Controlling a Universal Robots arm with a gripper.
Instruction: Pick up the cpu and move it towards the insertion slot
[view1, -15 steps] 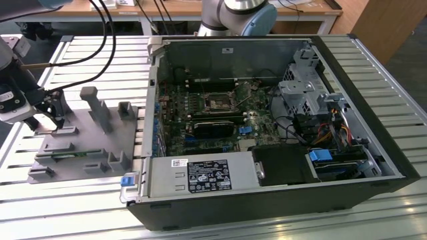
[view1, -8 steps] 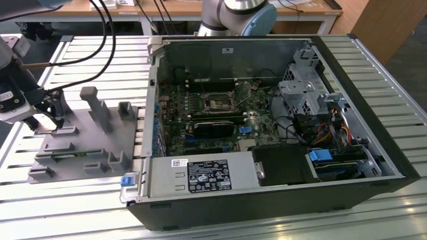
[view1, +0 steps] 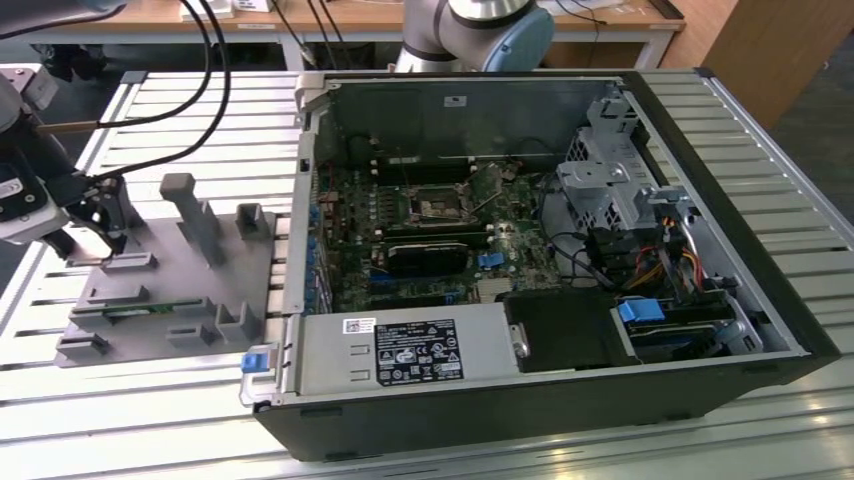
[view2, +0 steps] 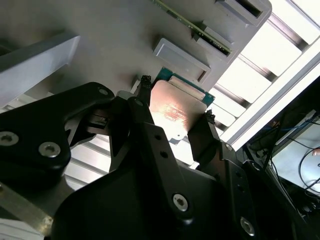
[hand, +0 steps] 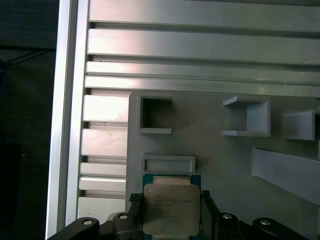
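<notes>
The cpu (hand: 171, 207) is a flat square chip with a silvery top and a thin green rim, lying just over the grey fixture plate (hand: 220, 160). In both wrist views my gripper (hand: 169, 200) has one black finger against each of two opposite edges of the cpu (view2: 175, 107), shut on it. In the exterior view the gripper (view1: 104, 240) stands low over the fixture plate (view1: 160, 290) at that view's left, outside the computer case. The insertion slot (view1: 437, 207), a square black socket in a silvery frame, lies on the motherboard inside the open case.
Upright grey posts (view1: 187, 215) rise from the fixture plate beside the gripper. A green memory stick (view1: 134, 308) lies in a holder on the plate. The case wall (view1: 310, 190) stands between the plate and the socket. Cables and drive cages (view1: 627, 200) crowd the case's right side.
</notes>
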